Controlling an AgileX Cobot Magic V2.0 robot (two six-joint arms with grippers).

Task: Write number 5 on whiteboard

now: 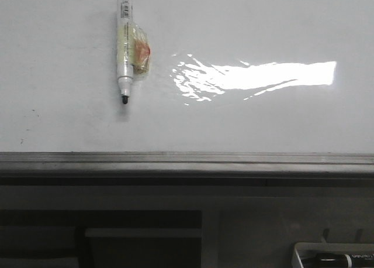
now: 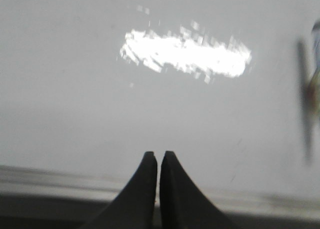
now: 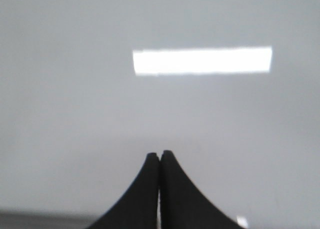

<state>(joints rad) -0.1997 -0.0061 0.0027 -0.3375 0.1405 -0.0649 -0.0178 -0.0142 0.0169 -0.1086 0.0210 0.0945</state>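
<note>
The whiteboard fills the front view, glossy white with a bright glare patch. No number 5 shows on it; only small dark specks at the left. A white marker with a black tip lies on the board at the upper left, tip toward the ledge, with a taped pad on its side. It shows blurred in the left wrist view. My left gripper is shut and empty over the board near the ledge. My right gripper is shut and empty over bare board. Neither gripper shows in the front view.
A grey metal ledge runs along the board's near edge, also in the left wrist view. Below it are dark shelves, and a white tray holding another marker at the lower right.
</note>
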